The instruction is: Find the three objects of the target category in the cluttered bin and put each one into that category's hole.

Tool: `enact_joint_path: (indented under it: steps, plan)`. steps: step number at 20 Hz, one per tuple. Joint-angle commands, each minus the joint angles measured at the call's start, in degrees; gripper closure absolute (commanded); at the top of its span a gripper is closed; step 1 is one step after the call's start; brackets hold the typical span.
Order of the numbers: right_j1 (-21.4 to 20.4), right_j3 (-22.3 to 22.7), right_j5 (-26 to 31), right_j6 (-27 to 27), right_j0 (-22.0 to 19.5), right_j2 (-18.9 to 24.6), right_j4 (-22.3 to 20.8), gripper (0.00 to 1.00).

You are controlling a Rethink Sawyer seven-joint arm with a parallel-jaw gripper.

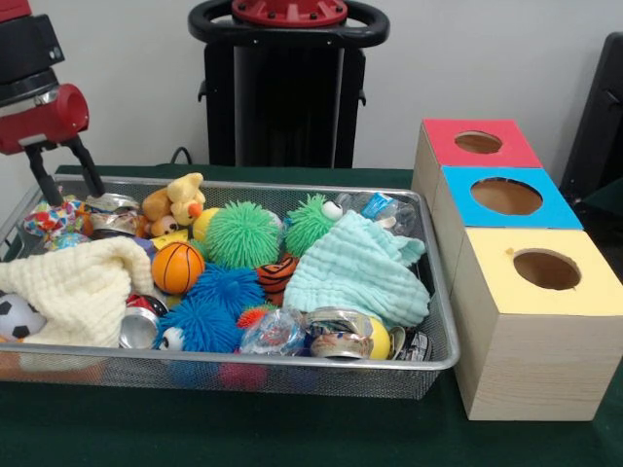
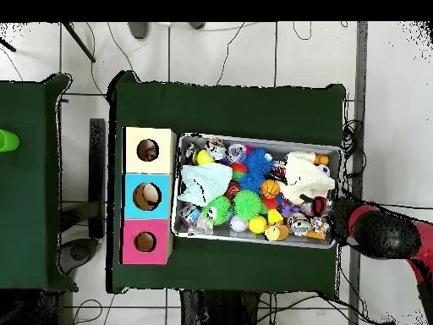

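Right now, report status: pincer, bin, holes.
Pincer open, empty, over bin's corner. Bin packed: balls, cloths, cans. Three boxes beside it, holes unblocked. Mint cloth and cream cloth cover items.

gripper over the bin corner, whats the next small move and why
Probably move the gripper right and slightly down, toward the cans. Its fingers are spread and empty, hanging just left of the crushed cans in the bin's far corner, beside the cream cloth. Which category is the target cannot be told from the views, so this is only a guess.

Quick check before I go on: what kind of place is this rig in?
Likely a lab: a green-covered table on a tiled floor with loose cables, a mesh bin of toys, and the gripper above its corner.
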Motion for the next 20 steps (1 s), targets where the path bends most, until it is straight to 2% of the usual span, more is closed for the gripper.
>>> enact_joint_path:
  steps: [1,9,20]
  plan:
    - [1.2,2.5,0.8,-15.2,2.0,-1.9,-4.8,0.00]
    - [7.4,1.3,0.9,-18.1,-1.0,-2.4,-4.2,0.00]
    - [9.2,-0.8,4.0,-21.2,-3.1,-1.3,-3.3,0.00]
